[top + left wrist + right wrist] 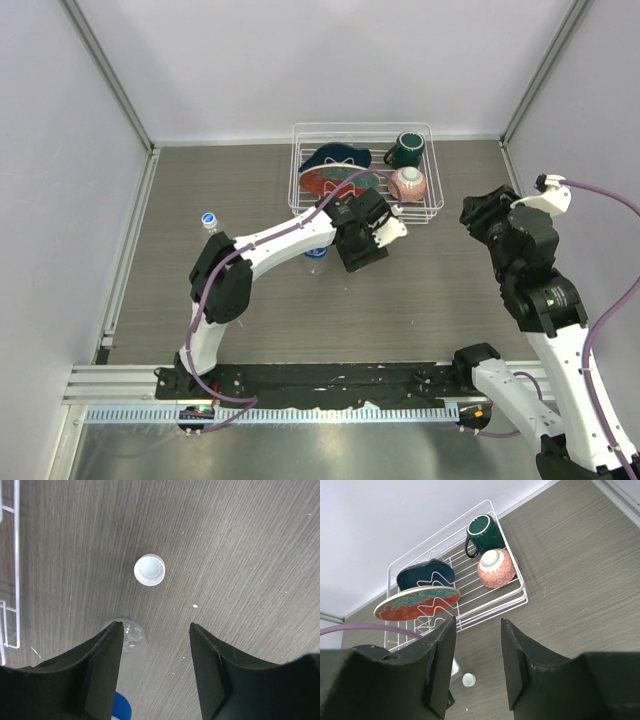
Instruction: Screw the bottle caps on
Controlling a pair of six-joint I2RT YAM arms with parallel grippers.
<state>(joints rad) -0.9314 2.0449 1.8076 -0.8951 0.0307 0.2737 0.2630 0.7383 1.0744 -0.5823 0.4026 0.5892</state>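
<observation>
Bottle cap point(149, 570), round white plastic, on grained grey table point(240, 540), left pincer point(155, 626) and right pincer point(477, 621) parted, empty.

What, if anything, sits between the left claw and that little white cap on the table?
Nothing visible does. The white cap lies alone on the bare table, just ahead of the left gripper, whose jaws stand open. The blue-capped clear bottle stands close by, off to the side of that path.
</observation>
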